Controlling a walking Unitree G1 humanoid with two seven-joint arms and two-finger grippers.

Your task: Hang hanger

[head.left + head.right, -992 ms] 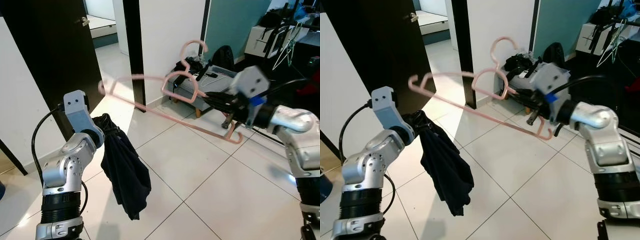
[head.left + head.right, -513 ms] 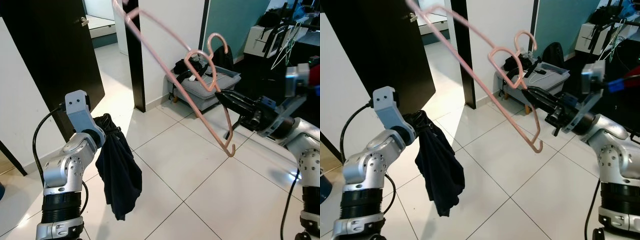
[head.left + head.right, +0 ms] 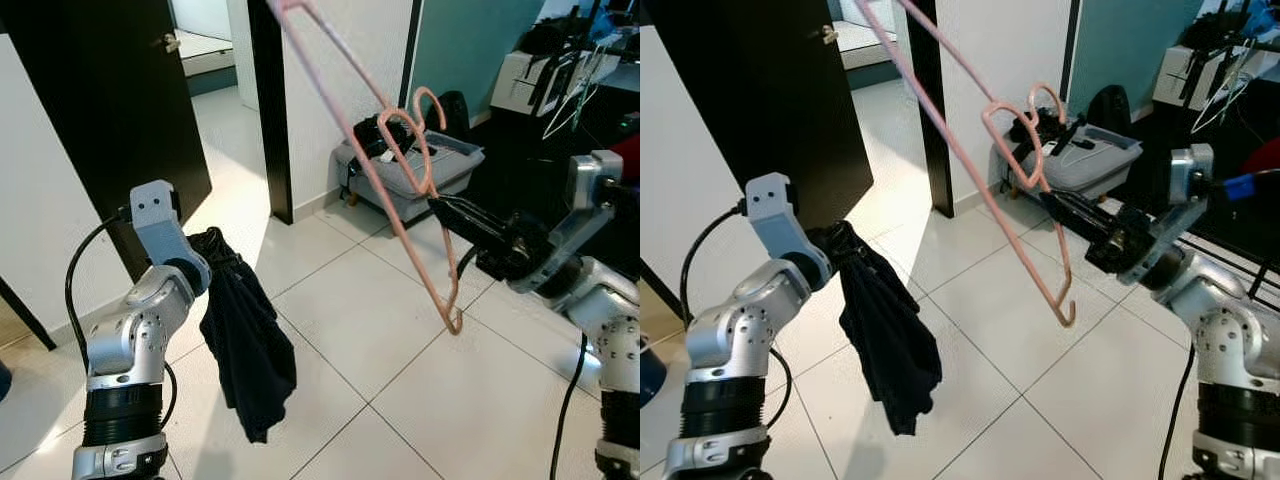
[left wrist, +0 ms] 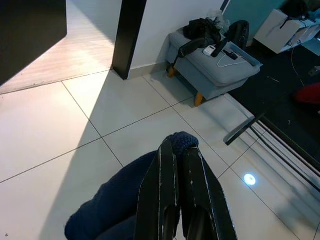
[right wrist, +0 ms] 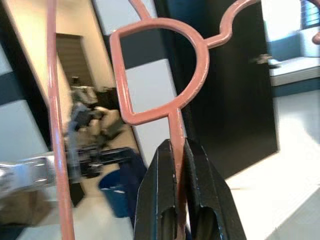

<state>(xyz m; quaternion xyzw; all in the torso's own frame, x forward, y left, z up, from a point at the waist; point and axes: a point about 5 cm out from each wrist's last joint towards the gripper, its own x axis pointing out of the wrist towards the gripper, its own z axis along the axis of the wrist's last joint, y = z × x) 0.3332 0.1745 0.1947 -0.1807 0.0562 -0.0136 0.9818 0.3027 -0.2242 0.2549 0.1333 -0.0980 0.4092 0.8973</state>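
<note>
Pink hanger (image 3: pixel 400 190) is up in the air mid-scene, tilted steeply: one end runs off the top of the head view on the left, the other hangs low near the right tool (image 3: pixel 455 212), hook curling up by the grey stool (image 3: pixel 400 165) far behind.

To do this step well, imo: keep the pinch firm near the hook w/o letting the long frame swing, turn the wrist so the hook faces whatever rail is meant (none clear from here), and keep it off the dark garment (image 3: pixel 245 345).

Right tool is clamped on the hanger's thin stem, just under the loop. Left tool (image 4: pixel 179 150) is closed on that garment, held low at left.
</note>
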